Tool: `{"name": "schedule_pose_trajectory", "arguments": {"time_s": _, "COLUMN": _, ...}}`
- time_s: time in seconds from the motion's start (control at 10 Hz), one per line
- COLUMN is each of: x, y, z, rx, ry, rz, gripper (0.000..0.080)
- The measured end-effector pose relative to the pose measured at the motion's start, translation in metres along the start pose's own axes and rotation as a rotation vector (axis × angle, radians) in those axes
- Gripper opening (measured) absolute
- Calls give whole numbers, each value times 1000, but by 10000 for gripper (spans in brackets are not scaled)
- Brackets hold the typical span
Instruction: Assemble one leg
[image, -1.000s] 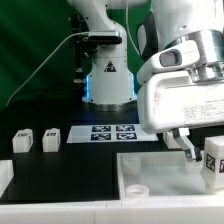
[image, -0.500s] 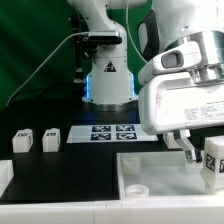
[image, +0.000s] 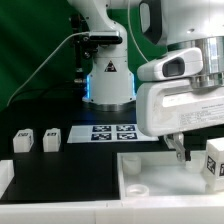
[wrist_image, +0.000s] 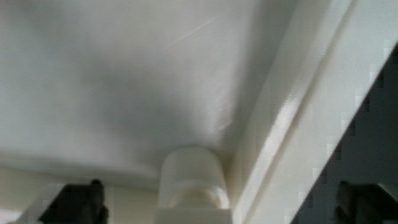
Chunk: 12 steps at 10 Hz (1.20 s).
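Note:
My gripper (image: 181, 150) hangs over the far right part of the large white walled tray piece (image: 150, 178). In the wrist view its two dark fingertips (wrist_image: 79, 203) stand wide apart, so the gripper (wrist_image: 222, 205) is open and empty. Between them lie the tray's floor and a rounded white post (wrist_image: 196, 175) by its wall. A leg (image: 214, 160), a small white block with a black-and-white tag, stands just beside the gripper at the exterior view's right edge. Two more legs (image: 22, 141) (image: 51, 138) stand at the exterior view's left.
The marker board (image: 108, 133) lies flat behind the tray, in front of the robot base (image: 108, 85). A white cable (image: 45, 60) runs down at the exterior view's left. The table top is black.
The gripper has shifted slightly upward. The legs and the tray have not moved.

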<state>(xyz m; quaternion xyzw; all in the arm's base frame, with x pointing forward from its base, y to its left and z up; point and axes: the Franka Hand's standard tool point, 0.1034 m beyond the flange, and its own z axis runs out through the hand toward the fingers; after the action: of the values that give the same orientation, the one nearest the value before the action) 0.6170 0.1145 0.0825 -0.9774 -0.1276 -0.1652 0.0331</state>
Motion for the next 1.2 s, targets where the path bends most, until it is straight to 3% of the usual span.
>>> {"name": "schedule_pose_trajectory", "arguments": {"time_s": 0.7, "x": 0, "y": 0, "z": 0, "rx": 0, "ry": 0, "rz": 0, "gripper": 648}}
{"name": "schedule_pose_trajectory", "arguments": {"time_s": 0.8, "x": -32, "y": -5, "z": 12, "rx": 23, "ry": -150, "rz": 2, "gripper": 648}}
{"name": "schedule_pose_trajectory", "arguments": {"time_s": 0.9, "x": -29, "y": -7, "z": 9, "rx": 34, "ry": -212, "rz": 3, "gripper": 648}}
{"name": "schedule_pose_trajectory", "arguments": {"time_s": 1.0, "x": -13, "y": -6, "z": 3, "rx": 33, "ry": -191, "rz": 3, "gripper": 648}}
{"name": "schedule_pose_trajectory", "arguments": {"time_s": 1.2, "x": -9, "y": -7, "z": -5, "rx": 44, "ry": -252, "rz": 2, "gripper": 648}}
